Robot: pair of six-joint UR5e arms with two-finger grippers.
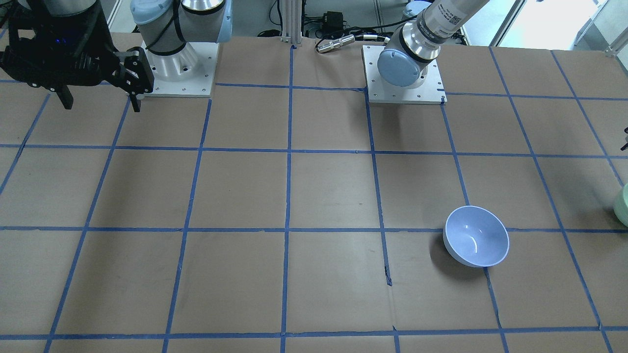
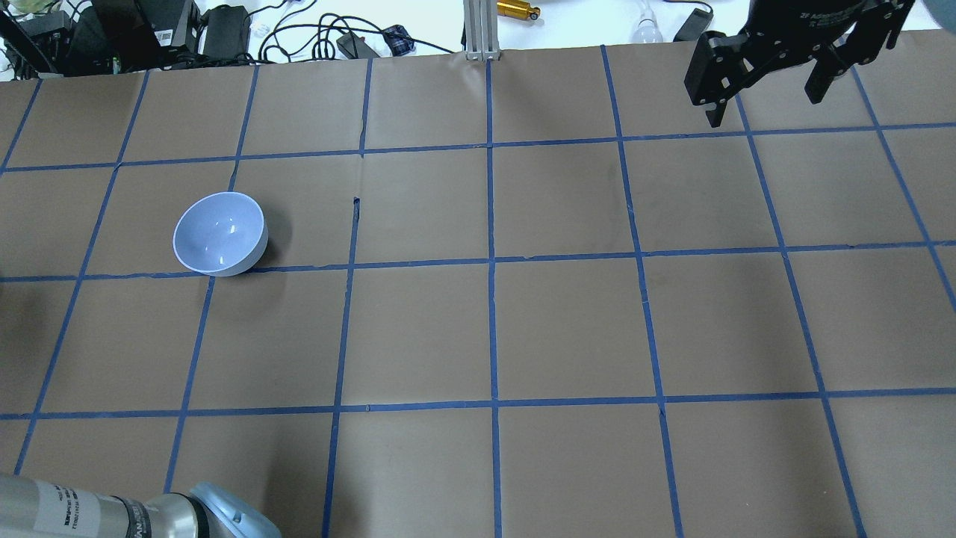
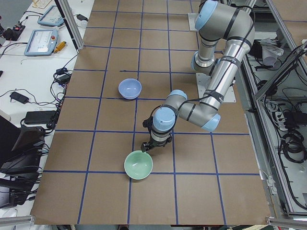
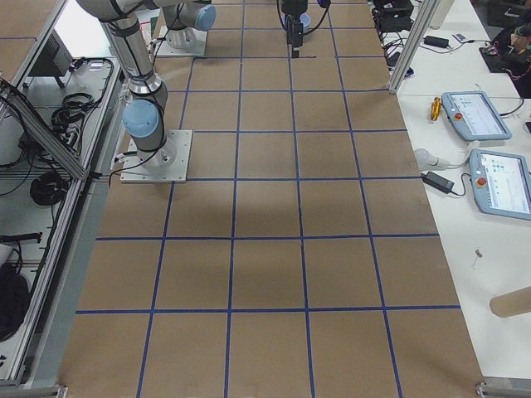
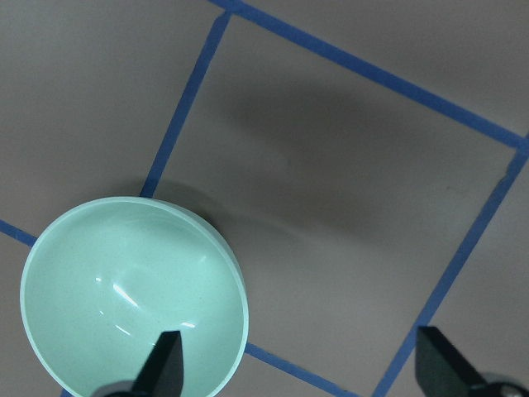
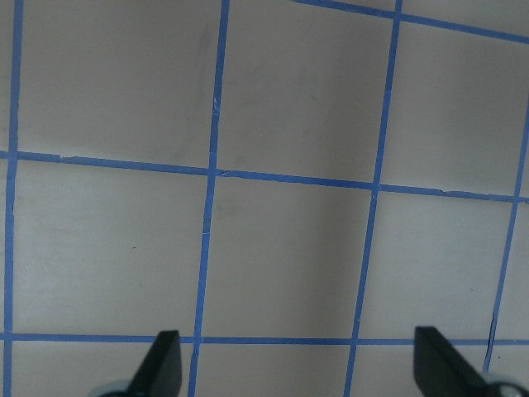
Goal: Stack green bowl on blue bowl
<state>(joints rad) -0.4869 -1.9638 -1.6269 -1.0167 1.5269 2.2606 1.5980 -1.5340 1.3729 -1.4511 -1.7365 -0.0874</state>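
The green bowl point(image 5: 124, 289) stands upright near the table's left end; it also shows in the exterior left view point(image 3: 138, 165) and at the right edge of the front-facing view point(image 1: 622, 203). My left gripper point(image 5: 302, 364) is open above the green bowl's rim, with one fingertip point(image 5: 168, 351) over the bowl's inside and the other over the table; it also shows in the exterior left view point(image 3: 147, 146). The blue bowl point(image 2: 220, 233) stands upright and empty, about two grid squares from the green bowl point(image 3: 130, 88). My right gripper point(image 2: 763, 101) is open and empty, high over the far right of the table.
The table point(image 2: 493, 336) is covered in brown paper with a blue tape grid. The arms' base plates point(image 1: 405, 93) sit at the robot's edge. An aluminium post point(image 2: 482, 30), cables and power bricks lie along the far edge.
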